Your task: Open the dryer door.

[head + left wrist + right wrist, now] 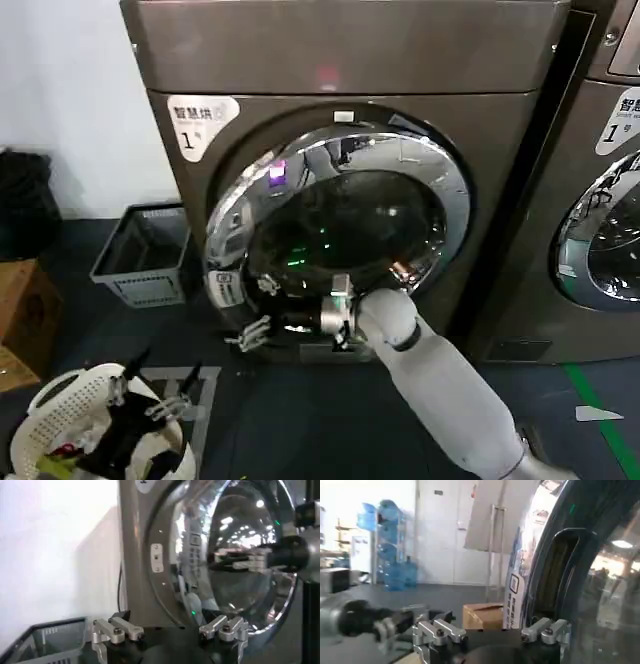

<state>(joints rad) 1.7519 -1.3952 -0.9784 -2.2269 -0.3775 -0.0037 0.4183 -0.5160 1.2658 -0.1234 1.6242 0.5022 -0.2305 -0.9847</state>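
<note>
Head view shows my right arm reaching across to the front of the big brown dryer (340, 60). My right claw (252, 335) is low down, at the bottom left part of the dryer door (340, 235). The door is a big round window with a shiny silver ring and dark glass. It sits in the middle of the dryer front, and its left side stands a bit out from the machine. My right claw's fingers are spread apart and I am not holding anything. They are right by the silver ring, but I cannot tell if they touch it.

My left claw (150, 408) is down low on my left, over a white laundry basket (60, 395) on the floor. Its fingers are open too, and it holds nothing. From my left wrist I see the door from the side, with the glass bulging out.

A grey bin (140, 255) stands on the floor left of the dryer. Another machine (600, 180) with the same kind of door is on my right.
</note>
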